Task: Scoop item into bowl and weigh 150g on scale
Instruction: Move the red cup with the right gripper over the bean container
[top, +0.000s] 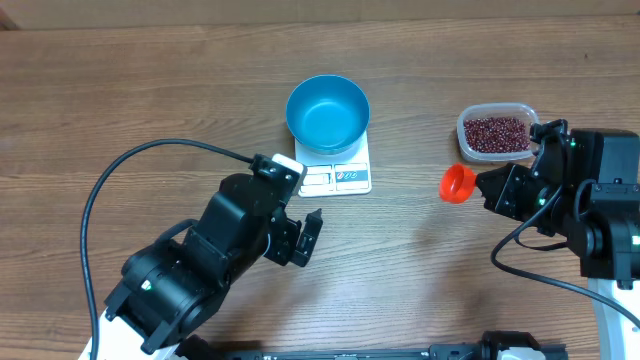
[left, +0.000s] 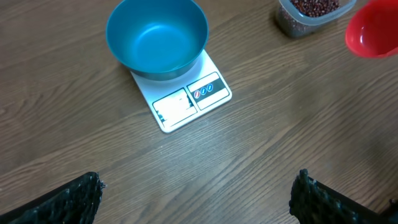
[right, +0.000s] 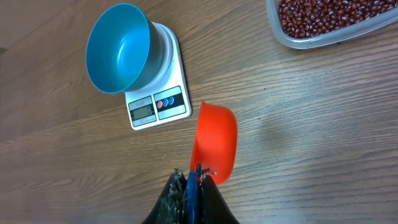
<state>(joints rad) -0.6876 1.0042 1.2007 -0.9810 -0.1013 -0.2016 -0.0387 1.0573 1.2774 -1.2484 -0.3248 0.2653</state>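
Scooping: not begun; the red scoop (right: 216, 140) was empty.
Beans (top: 495, 131): all in the clear tub (right: 323, 42).
Bowl (top: 327, 112): empty, sitting on the scale (top: 340, 178).
Right gripper (right: 189, 175): pinching the scoop's handle.
Left gripper (left: 198, 183): spread wide, holding nothing.

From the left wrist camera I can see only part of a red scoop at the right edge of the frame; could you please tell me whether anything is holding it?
Observer: Yes. The right gripper is shut on the handle of the scoop.
Operator: Thank you. Is there anything in the scoop?
Observer: No. The left wrist view looks into its cup, and it is empty.
Operator: And where is it relative to the beans?
Observer: In the overhead view it is beside the clear container that holds the beans, on the side toward the scale, not over the beans.
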